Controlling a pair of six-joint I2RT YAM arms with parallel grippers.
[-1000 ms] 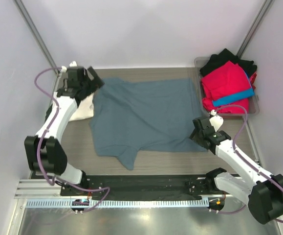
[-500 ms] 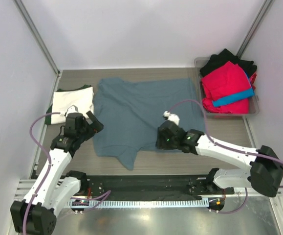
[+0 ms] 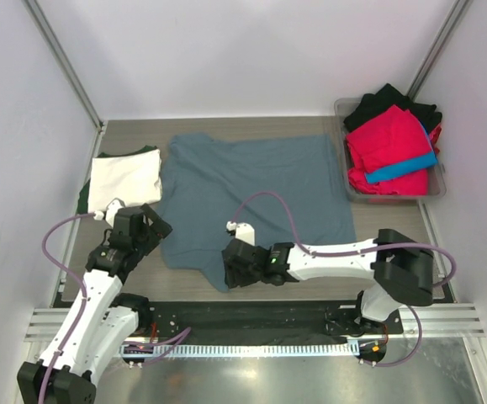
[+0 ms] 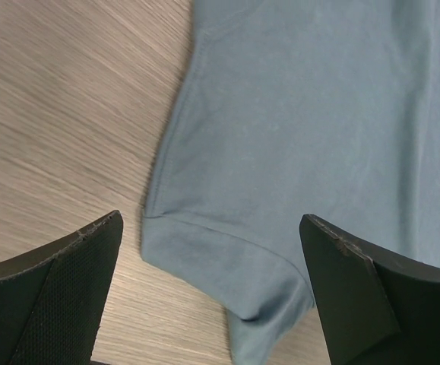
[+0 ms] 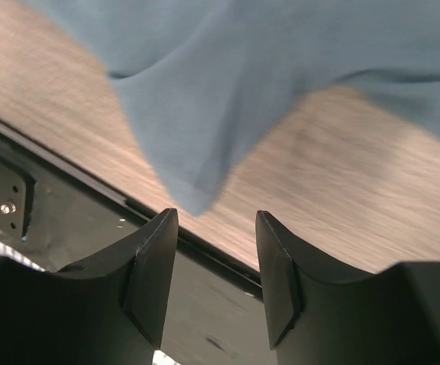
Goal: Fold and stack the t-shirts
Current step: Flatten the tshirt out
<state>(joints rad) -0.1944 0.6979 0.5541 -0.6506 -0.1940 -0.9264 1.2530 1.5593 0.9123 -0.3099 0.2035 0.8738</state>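
Note:
A slate blue-grey t-shirt (image 3: pixel 256 189) lies spread flat on the wooden table (image 3: pixel 394 227). My left gripper (image 3: pixel 157 227) hovers wide open at its near left corner. In the left wrist view that corner (image 4: pixel 227 274) lies between the fingers, untouched (image 4: pixel 212 285). My right gripper (image 3: pixel 230 274) is open over the sleeve that sticks out toward the near edge. In the right wrist view the sleeve tip (image 5: pixel 193 152) lies just ahead of the empty gripper (image 5: pixel 216 270). A folded cream-white t-shirt (image 3: pixel 125 177) rests on a dark green one (image 3: pixel 83 199) at the left.
A grey bin (image 3: pixel 436 190) at the back right holds red (image 3: pixel 390 139), black (image 3: pixel 386 99) and bright blue (image 3: pixel 403 167) shirts. A black base rail (image 3: pixel 251 316) runs along the table's near edge, right below my right gripper. Walls close in on both sides.
The left arm came from the far left corner to the shirt's near left corner. The right arm swept left along the near hem to the sleeve. Both grippers stayed open.

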